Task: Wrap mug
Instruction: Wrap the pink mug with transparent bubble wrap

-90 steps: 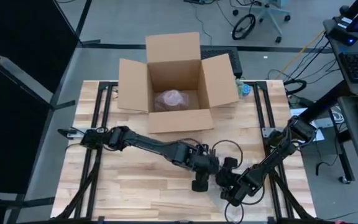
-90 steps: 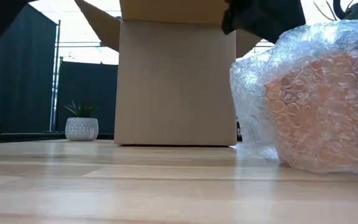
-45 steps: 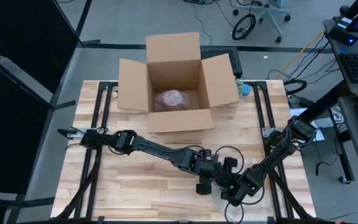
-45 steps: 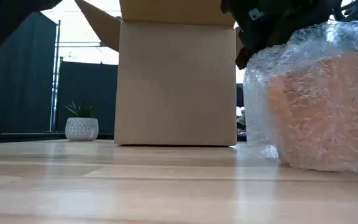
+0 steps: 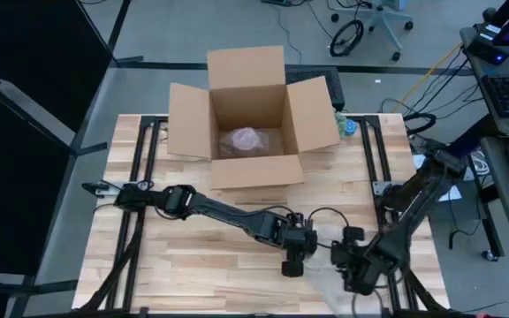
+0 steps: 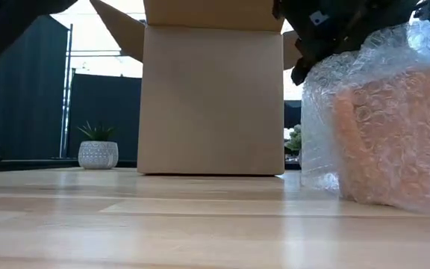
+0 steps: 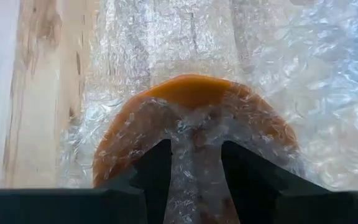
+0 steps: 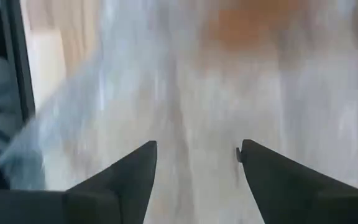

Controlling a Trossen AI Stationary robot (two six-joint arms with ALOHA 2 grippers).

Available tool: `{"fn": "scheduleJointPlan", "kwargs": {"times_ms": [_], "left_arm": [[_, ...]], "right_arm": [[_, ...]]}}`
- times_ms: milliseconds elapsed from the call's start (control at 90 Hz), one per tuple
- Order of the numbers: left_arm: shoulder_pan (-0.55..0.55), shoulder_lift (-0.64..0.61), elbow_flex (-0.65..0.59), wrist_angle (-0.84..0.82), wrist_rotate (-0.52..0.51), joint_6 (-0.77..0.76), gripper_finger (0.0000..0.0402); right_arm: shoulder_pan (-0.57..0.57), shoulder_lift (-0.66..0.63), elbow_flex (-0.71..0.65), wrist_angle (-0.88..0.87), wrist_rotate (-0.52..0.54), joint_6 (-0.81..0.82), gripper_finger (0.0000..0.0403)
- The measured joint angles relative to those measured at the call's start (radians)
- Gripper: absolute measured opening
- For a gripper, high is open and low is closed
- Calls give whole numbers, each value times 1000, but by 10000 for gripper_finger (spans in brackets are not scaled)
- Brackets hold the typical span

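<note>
Your left arm is reaching from the table's left edge across to its front middle, and the left gripper is clenching the orange mug through the bubble wrap, one finger on each side of a fold of wrap over the mug's rim. In the high view that left gripper is sitting near the front edge, just left of the pale wrap spreading toward the front edge. In the low view the mug is standing on the tabletop inside its wrap, with dark gripper parts pressing at its top.

Behind it, at the middle of the table's back edge, the open cardboard box is holding a bubble-wrapped bundle. A small potted plant is standing on the table near its back edge, left of the box in the low view.

Your right arm is coming in from the right edge, and the right gripper is hovering just right of the mug near the front edge. Its fingers are spread wide apart over the blurred wrap, gripping nothing
</note>
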Motion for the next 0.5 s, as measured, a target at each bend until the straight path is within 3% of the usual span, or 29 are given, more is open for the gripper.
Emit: {"fn": "scheduleJointPlan", "kwargs": {"times_ms": [256, 500], "left_arm": [[0, 0, 0, 0, 0, 7, 134], [-1, 0, 0, 0, 0, 7, 134]], "right_arm": [[187, 52, -56, -31, -136, 288, 219], [253, 61, -143, -8, -154, 428, 219]]}}
